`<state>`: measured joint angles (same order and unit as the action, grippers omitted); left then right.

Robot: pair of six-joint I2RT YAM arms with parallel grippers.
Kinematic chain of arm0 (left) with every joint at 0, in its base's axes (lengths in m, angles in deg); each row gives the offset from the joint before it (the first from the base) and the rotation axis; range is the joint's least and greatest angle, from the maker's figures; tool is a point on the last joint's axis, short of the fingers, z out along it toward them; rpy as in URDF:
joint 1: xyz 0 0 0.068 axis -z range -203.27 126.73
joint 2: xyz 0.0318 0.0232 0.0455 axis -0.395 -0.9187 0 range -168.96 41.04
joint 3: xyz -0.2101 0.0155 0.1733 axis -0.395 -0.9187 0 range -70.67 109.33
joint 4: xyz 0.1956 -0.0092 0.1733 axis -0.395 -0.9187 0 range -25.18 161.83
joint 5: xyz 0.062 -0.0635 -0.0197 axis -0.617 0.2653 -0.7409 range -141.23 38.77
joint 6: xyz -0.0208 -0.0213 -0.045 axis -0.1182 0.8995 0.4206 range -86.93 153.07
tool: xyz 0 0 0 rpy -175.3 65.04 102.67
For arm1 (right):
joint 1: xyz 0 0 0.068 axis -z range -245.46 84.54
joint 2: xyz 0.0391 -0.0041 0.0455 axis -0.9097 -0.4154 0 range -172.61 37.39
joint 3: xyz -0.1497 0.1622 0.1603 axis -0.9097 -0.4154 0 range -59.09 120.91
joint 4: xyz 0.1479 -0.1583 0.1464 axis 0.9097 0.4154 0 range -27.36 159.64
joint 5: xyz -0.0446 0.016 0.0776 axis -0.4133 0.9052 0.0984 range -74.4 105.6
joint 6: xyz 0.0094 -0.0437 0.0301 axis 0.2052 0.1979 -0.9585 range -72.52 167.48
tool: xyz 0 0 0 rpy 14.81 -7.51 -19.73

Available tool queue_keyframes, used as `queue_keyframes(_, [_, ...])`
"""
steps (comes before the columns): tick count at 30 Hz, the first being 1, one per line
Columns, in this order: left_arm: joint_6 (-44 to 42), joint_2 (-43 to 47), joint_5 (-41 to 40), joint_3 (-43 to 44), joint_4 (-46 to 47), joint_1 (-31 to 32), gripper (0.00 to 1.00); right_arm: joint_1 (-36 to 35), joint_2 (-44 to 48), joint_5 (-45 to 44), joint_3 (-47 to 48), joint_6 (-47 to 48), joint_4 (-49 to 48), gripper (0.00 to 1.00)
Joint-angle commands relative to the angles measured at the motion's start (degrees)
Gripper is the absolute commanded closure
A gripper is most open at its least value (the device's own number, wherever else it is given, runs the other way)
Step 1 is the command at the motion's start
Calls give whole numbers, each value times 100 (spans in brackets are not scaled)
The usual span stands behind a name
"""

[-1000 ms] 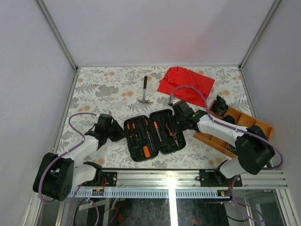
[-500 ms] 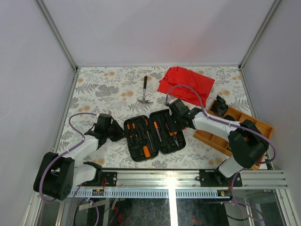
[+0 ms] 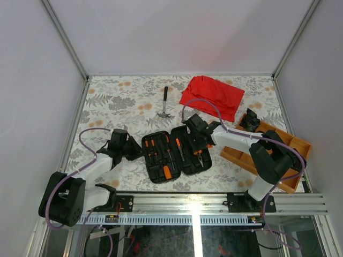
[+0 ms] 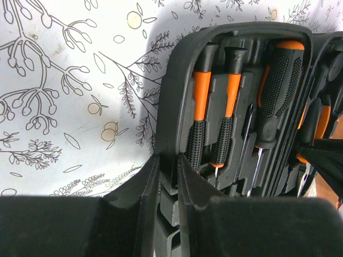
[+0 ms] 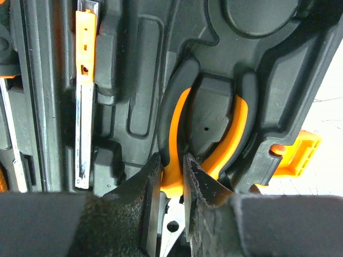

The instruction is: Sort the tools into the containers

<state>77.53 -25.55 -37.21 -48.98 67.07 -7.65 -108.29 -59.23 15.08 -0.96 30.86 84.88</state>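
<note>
The right pincer [image 5: 172, 184] is clenched, or very nearly so, on one orange handle of the pliers [image 5: 238, 126]. That handle fills the narrow gap between its fingers, and the other handle curves away just right of the fingertips. The pliers lie in their moulded recess in the open tool case [image 5: 257, 21], with the orange latch [image 5: 292, 152] further out to this pincer's right and a flat orange-and-metal tool [image 5: 84, 107] slotted to its left.

Across the case, the left pincer [image 4: 165, 184] is closed on the case's outer wall, with the rim pinched between its fingers. Directly ahead of it two screwdrivers [image 4: 201, 91] sit in their slots, and a thicker black-handled driver [image 4: 278, 91] lies beyond them. The case lies flat on the tabletop [image 3: 118, 101] between the two arms.

The step in hand looks like bedding the pliers home. To do it well, the left pincer should hold the wall firmly so the case cannot skate or tip. The right should press straight down into the recess, not sideways, until both handles lie flush. The release should be a plain opening and then a vertical lift, since a fingertip dragging on the handle could pop the pliers back out. A hammer [image 3: 165, 104] lies loose well beyond both pincers, so the sorting seems unfinished.
</note>
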Motion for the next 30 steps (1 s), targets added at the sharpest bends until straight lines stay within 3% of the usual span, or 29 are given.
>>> queue_keyframes(1, [-95,-109,21,-34,84,-24,90,-141,75,154,-218,-94,308,74])
queue_keyframes(4, [-105,-107,-2,-38,64,-28,90,-142,595,135,-190,-46,119,63])
queue_keyframes(11, [-79,-80,-24,-59,60,-28,88,-141,1586,-258,-361,-79,-136,58])
queue_keyframes(13, [-79,-90,-24,-49,58,-26,87,-142,1640,-338,-382,-107,52,61])
queue_keyframes(16, [-87,-109,-15,-42,62,-24,87,-142,1548,-351,-366,-166,364,74])
queue_keyframes(18, [-96,-111,-15,-32,53,-23,87,-147,1478,-305,-410,-218,447,78])
queue_keyframes(30, [-109,-100,-18,-16,10,-24,87,-144,980,-44,-386,-281,464,79])
